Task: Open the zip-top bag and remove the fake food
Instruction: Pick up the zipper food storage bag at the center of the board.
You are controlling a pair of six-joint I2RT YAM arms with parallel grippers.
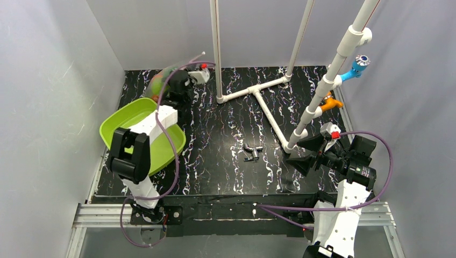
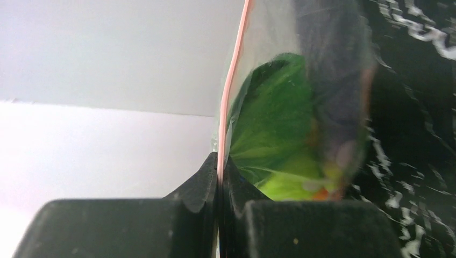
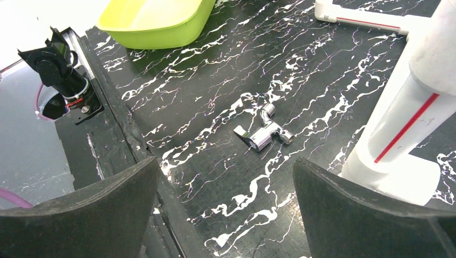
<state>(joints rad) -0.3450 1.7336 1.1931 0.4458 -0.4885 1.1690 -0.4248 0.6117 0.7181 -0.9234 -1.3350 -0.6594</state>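
Two fingers of the left gripper (image 2: 219, 166) pinch shut on the zip-top bag (image 2: 269, 32) at its pink zip strip (image 2: 232, 80), upper left of the overhead view; the film looks thin, light and slippery, so that stiffer strip seems the surest hold; fake food (image 2: 274, 123) bulges inside; the right gripper (image 3: 226, 183) gapes empty over the black marbled table (image 3: 215, 80), lower right; grey walls (image 1: 48, 80) stand close.

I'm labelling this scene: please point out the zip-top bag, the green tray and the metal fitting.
zip-top bag (image 2: 290, 118), left wrist view, clear side wall right of its pink zip strip.
green tray (image 1: 125, 117), top external view, bare inner floor.
metal fitting (image 3: 263, 134), right wrist view, shiny central body.
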